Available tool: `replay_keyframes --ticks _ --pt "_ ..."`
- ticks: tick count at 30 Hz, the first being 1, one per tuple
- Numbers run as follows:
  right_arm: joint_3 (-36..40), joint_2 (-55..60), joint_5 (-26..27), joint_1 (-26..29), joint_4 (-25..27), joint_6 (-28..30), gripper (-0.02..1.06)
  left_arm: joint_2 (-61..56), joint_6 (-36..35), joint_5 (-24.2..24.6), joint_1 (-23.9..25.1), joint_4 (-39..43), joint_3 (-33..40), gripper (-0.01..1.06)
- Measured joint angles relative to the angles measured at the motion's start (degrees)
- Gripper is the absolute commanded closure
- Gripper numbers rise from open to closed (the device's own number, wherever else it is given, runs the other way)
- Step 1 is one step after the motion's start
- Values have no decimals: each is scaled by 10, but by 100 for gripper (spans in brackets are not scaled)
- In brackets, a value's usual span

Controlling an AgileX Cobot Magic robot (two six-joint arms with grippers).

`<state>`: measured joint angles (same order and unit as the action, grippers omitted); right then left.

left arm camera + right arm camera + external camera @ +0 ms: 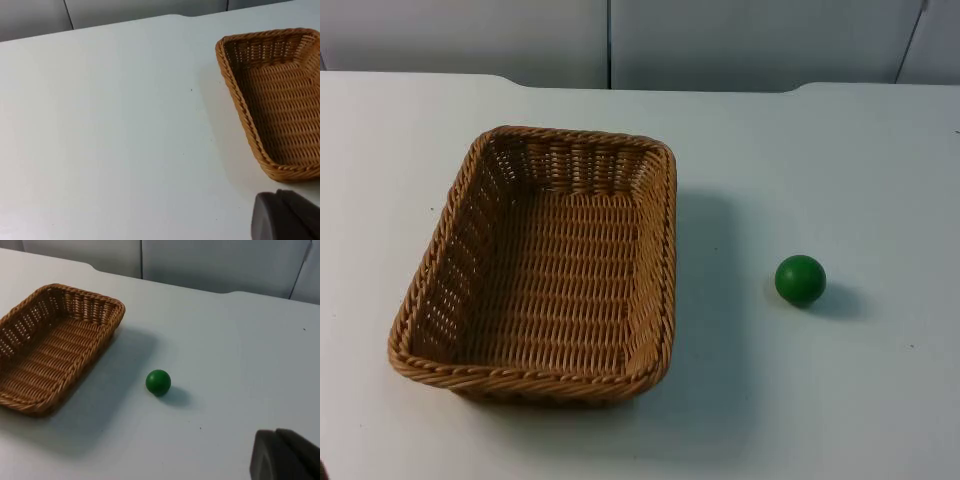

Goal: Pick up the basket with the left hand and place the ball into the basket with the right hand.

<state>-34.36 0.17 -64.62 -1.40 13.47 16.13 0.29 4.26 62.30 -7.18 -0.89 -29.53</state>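
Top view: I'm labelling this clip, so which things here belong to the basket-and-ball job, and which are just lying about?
Belongs to the job:
- wicker basket, empty, standing on the table
- green ball, on the table beside the basket, apart from it

Just there:
- white table
- grey partition wall behind it

My top cam looks down and fwd over the table (880, 400). Both wrist cams sit low, facing the partition wall (210, 265); all three share the basket (545, 270).
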Motion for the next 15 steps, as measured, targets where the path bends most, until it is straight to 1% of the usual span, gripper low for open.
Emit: replay_keyframes --ticks 3,6,8,9,12,13,14,15 --pt "0 0 0 0 0 0 105 0 0 0 0 -16 0 105" --pt "0 0 0 0 0 0 105 22 0 4 0 -94 -14 105" --pt "0 0 0 0 0 0 105 82 12 15 0 -164 -36 105" --pt "0 0 0 0 0 0 105 82 12 15 0 -164 -36 105" --pt "0 0 0 0 0 0 105 205 48 31 0 -236 -69 105" --pt "0 0 0 0 0 0 105 253 59 32 0 -249 -76 105" --pt "0 0 0 0 0 0 105 253 59 32 0 -249 -76 105" --pt "0 0 0 0 0 0 105 295 68 32 0 -257 -84 105"
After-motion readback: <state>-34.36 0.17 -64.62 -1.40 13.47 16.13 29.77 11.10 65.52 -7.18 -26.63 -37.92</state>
